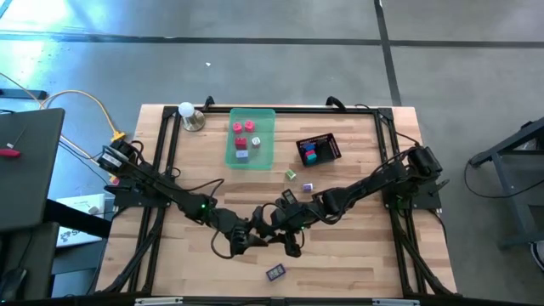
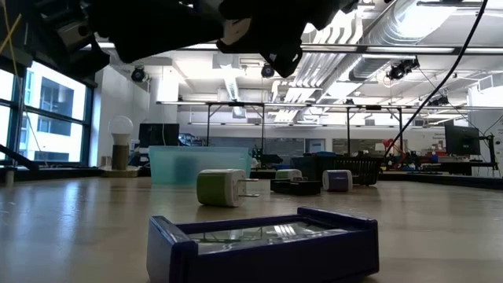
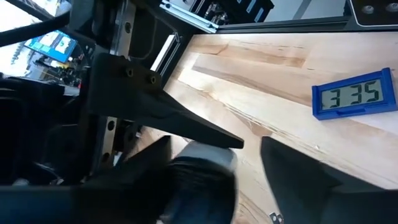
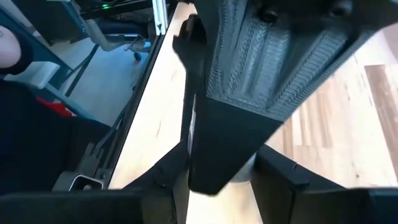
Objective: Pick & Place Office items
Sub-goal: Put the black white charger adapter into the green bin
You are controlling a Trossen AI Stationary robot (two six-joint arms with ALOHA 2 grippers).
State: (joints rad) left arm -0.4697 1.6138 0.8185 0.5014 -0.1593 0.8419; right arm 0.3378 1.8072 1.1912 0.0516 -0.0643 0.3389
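Note:
Above the middle of the table my two grippers meet tip to tip. My right gripper (image 1: 277, 227) is shut on a small dark and pale office item (image 3: 208, 158), held in the air. My left gripper (image 1: 253, 235) faces it, open, one finger (image 3: 292, 171) on either side of the same item. Other office items lie about. Pink and red pieces (image 1: 244, 128) sit in the translucent green tray (image 1: 265, 119). A green-and-white piece (image 2: 220, 188) and a lavender one (image 2: 337, 180) rest on the table. Several more lie in the black mesh basket (image 1: 331, 146). My right gripper holds the item between its two fingers, one of them (image 3: 186, 121) lying over its pale part (image 3: 214, 154). The left gripper's hand (image 4: 249, 81) hides the rest of the hold in the right wrist view. The item is lifted clear of the table. My left gripper has its fingers around the same item; whether they touch it, I cannot tell.
A blue digital clock (image 1: 275, 273) lies face up near the table's front edge, below the grippers. A small lamp with a white bulb (image 1: 188, 114) stands at the far left corner. Black frame rails (image 1: 161, 153) run along the table's sides.

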